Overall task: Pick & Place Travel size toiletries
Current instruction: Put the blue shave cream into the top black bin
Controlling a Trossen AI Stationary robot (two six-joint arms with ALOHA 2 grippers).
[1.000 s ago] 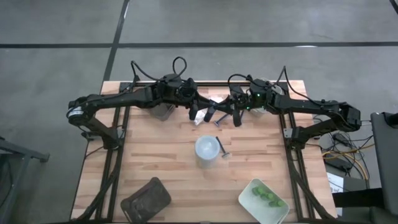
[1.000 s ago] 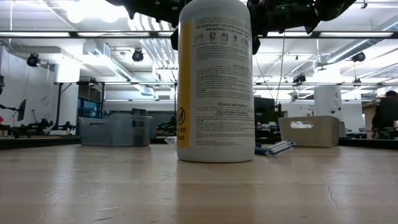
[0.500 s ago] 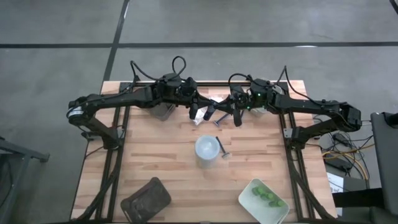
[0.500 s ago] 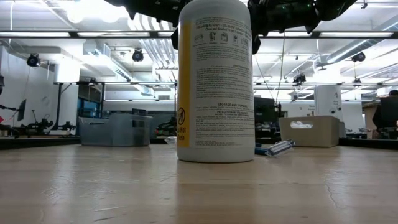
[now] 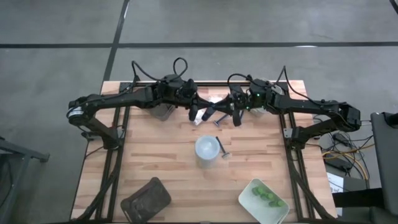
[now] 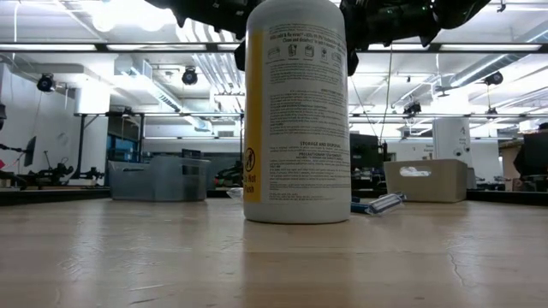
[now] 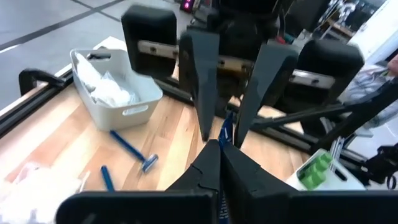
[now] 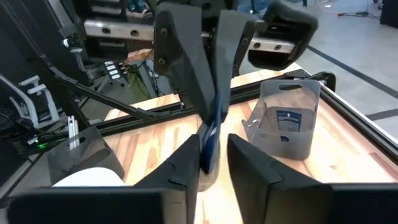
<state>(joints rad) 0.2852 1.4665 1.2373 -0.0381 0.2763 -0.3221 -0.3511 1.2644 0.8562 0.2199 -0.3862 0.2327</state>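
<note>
A thin blue packet (image 7: 224,132) hangs in the air over the far middle of the table, between both grippers. My left gripper (image 7: 219,163) is shut on it. My right gripper (image 8: 213,165) is open, facing the left one, one finger on either side of the same packet (image 8: 210,134). The white bottle with the white cap (image 5: 206,149) stands upright at mid-table. A razor (image 5: 222,150) lies beside it. Green pieces (image 5: 266,196) lie in the pale tray (image 5: 249,200). My left gripper pinches the blue packet (image 7: 222,138) between its two shut fingers, coming from the table's left side. The packet is lifted clear of the table (image 5: 219,119). Which end of the packet the fingers are on cannot be told.
A pale tray (image 7: 142,102) with white packets stands at the far edge, with two blue razors (image 7: 132,150) on the wood beside it. A clear grey holder (image 8: 283,124) stands at far left. A dark tray (image 5: 146,198) sits near left.
</note>
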